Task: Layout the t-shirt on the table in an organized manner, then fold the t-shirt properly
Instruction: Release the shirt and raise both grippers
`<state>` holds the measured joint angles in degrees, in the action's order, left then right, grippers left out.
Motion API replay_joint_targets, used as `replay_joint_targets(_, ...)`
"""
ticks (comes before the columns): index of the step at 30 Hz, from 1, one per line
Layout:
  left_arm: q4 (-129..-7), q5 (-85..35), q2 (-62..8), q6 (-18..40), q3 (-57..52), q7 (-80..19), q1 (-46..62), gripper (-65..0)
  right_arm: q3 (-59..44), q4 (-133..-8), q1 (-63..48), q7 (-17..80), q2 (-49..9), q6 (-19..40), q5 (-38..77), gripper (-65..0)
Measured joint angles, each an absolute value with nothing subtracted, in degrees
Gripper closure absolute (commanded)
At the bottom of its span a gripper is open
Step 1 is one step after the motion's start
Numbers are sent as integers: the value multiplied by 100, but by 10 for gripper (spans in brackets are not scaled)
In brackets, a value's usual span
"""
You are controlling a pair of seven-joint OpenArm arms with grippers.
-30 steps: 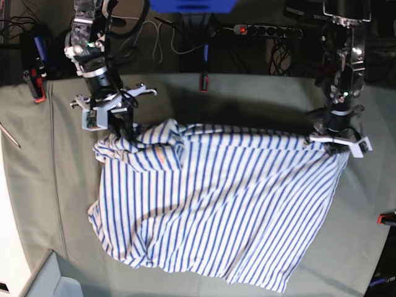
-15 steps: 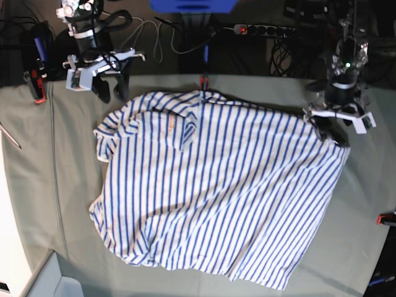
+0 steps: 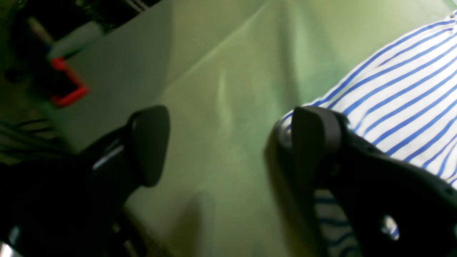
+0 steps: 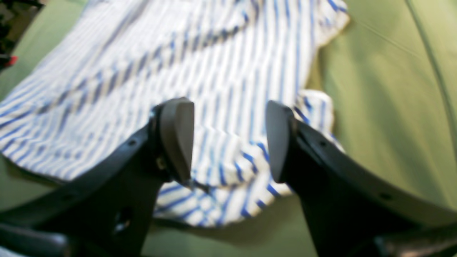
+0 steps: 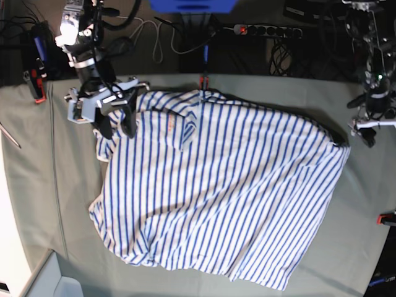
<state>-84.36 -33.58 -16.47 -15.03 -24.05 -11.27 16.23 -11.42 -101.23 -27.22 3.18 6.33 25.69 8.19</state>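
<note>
Pale green table [image 5: 55, 185] carries the t-shirt [image 5: 216, 198] spread across its middle; my right pincer [image 5: 114, 127] and left pincer [image 5: 368, 130] gape empty at its corners, ready to regrip.

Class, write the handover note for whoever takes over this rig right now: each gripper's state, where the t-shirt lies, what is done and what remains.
Left gripper: open, empty, over bare cloth beside the shirt's corner at the base view's right.
Right gripper: open, empty, hovering over a rumpled sleeve.
T-shirt: spread on the table, lying skewed; a flap is folded over near the collar end, and the hem edges are rumpled.
Done: shirt mostly opened out, neither gripper holding it.
Left: smooth the sleeve and flap, square the shirt, then fold it.
</note>
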Motion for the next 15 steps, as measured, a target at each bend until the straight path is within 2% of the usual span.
replay_joint_targets(3, -7961, -3352, -1653, -1435, -2292, -1127, 1214, -512, -1131, -10086, -2766, 344, 598, 2569, 814, -329)
replay_joint_targets(8, -7067, -3352, -1719, -945, -1750, -1133, 642, -511, -1133, -10088, -2764, 338, 593, 2567, 816, -328)
replay_joint_targets(15, -6195, -3343, -1695, -1007, -867, -1118, -34, -510, -1131, -10088, -2766, 333, 434, 2567, 819, -328)
